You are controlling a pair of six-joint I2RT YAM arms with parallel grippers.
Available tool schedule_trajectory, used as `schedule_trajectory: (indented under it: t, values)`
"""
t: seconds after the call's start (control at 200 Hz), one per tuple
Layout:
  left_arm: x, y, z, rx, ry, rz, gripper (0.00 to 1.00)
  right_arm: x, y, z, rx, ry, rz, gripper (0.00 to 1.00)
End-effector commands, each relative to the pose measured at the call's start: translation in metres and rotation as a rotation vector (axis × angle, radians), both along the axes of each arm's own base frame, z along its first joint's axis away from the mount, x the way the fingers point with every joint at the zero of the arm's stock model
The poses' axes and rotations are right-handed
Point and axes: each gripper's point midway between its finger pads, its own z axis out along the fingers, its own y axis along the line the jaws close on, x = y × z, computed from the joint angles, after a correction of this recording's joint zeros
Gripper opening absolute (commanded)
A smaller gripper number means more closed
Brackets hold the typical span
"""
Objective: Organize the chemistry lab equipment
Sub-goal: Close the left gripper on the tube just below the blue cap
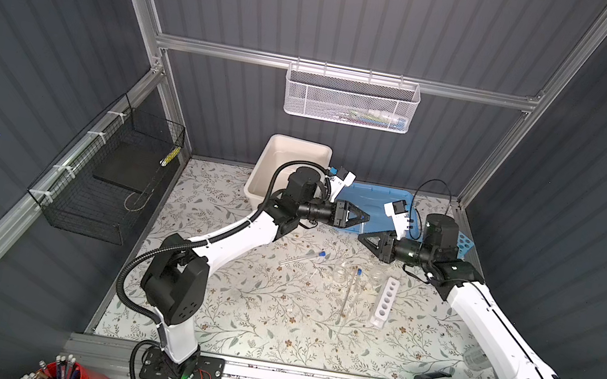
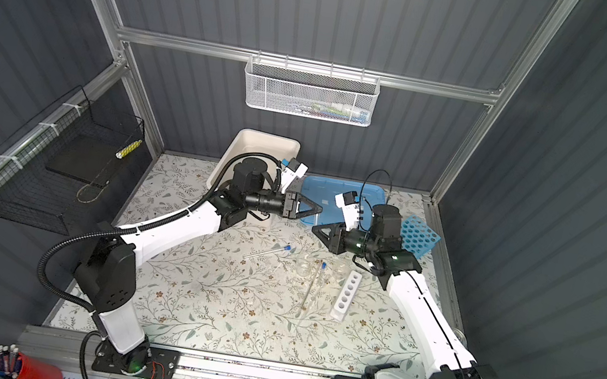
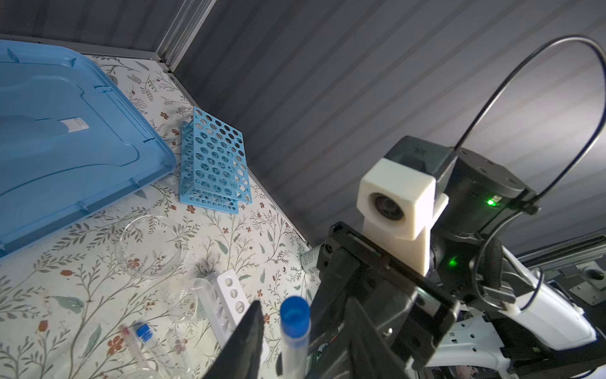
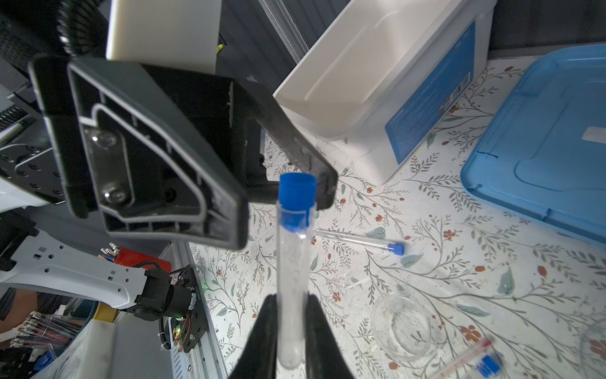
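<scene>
The work surface is a floral-print table (image 1: 250, 316) enclosed by dark ribbed walls. The left gripper (image 1: 366, 216) and the right gripper (image 1: 361, 236) meet tip to tip in the air above it, over the near edge of a blue lid (image 1: 376, 197).

Right gripper: clamped on the lower body of a clear test tube (image 4: 292, 256). The tube projects from the fingers toward the left gripper, with its blue cap (image 4: 296, 188) outermost.

Left gripper: jaws parted, one finger on each side of the cap. A gap shows between the cap and the broad-faced finger (image 4: 183, 197). Whether the other finger touches the cap cannot be determined.

Items on the table below the grippers:
- A second tube (image 1: 302, 257), capped and lying flat, on the left gripper's side.
- A clear dish (image 4: 401, 325), under the right gripper.
- A third tube (image 2: 318, 277), capped and lying flat, just beside the dish.
- A small white rack (image 1: 385, 300) with one row of holes, below the right gripper's wrist.

A sky-blue rack (image 2: 418, 236) sits beyond the right wrist, just beside the lid. A white tub (image 1: 290, 158) sits behind the left wrist.
</scene>
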Motion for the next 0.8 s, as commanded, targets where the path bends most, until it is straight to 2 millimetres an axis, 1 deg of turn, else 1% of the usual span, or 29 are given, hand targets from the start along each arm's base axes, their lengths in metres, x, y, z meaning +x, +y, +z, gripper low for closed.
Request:
schedule_trajectory:
  t: [0.0, 0.245, 0.42, 0.555, 0.796]
  values:
    - [-0.0025, -0.0082, 0.0155, -0.042, -0.023, -0.035, 0.39, 0.0015, 0.0024, 0.0106, 0.021, -0.029, 0.018, 0.16]
    - [-0.0049, -0.0106, 0.0136, -0.039, -0.014, -0.038, 0.35, 0.0049, 0.0045, 0.0142, 0.029, -0.035, 0.025, 0.16]
    - [-0.0069, -0.0098, 0.0159, -0.043, -0.013, -0.037, 0.28, 0.0067, 0.0052, 0.0143, 0.027, -0.035, 0.028, 0.16]
    - [-0.0076, -0.0099, 0.0173, -0.046, -0.01, -0.041, 0.27, 0.008, 0.0054, 0.0166, 0.027, -0.04, 0.027, 0.16]
    - [-0.0083, -0.0092, 0.0167, -0.045, -0.006, -0.039, 0.22, 0.0098, 0.0062, 0.0172, 0.028, -0.038, 0.029, 0.16]
